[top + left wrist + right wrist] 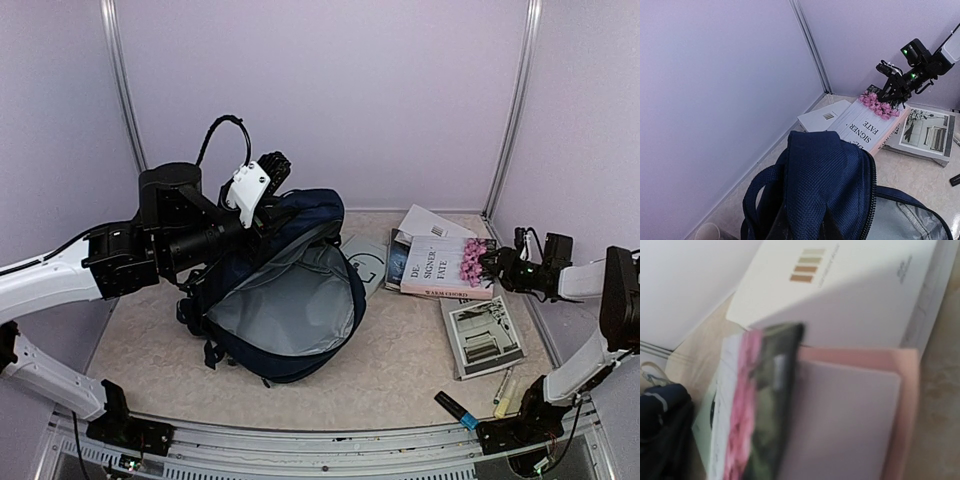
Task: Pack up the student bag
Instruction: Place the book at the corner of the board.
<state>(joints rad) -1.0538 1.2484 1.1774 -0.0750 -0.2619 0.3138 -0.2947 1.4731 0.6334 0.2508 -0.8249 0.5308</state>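
— Pale lilac walls, a beige speckled tabletop, and you in the middle of it. Where is the bag?

— The large navy fabric student bag lies left of centre on the table. Its mouth gapes toward my bases and the grey lining shows. My left claw is pressed together on its upper rim and holds that rim up (that is what props the opening).

— And the other one?

— My right claw is at the right end of the white paperback with pink flowers, which lies on other books, well apart from the bag. From the wrist I see no finger over the flowered cover. Whether I pinch the book or merely straddle it, I cannot tell.

— What worries you?

— Three things, I judge. A hold on one end only could let the paperback swing, fan open or slip out on the way across. Lifting it may drag the white booklet just beside it, or the bluish cover showing beneath. And if my left hold on the soft fabric slackens, the mouth sags (the book then meets cloth, not lining) and could shove the whole bag. The grey photo-covered book and black marker also lie near my right arm.
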